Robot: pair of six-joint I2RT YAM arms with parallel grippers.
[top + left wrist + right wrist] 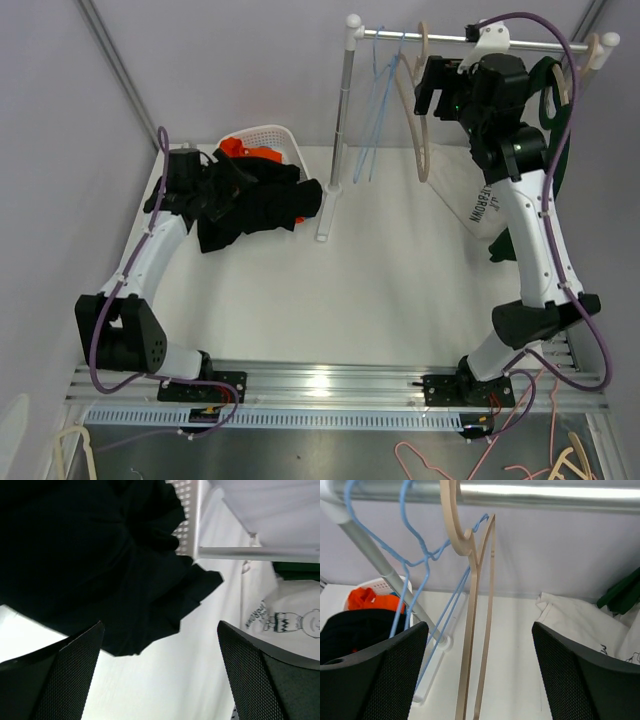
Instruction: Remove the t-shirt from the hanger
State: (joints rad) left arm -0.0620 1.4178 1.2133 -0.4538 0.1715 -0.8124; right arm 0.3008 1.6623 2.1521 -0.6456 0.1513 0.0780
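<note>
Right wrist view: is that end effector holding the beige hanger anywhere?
No. The right end effector is open; the beige hanger hangs between its fingers, untouched.

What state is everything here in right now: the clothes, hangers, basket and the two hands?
Black shirt: off any hanger, crumpled against the basket.
Beige hanger: bare, hooked on the rail.
Blue hangers: bare, hooked on the rail.
Basket: upright, orange cloth inside.
White printed shirt: under the rail's right end, partly hidden by the arm.
Left hand: open, empty.
Right hand: open, empty.
</note>
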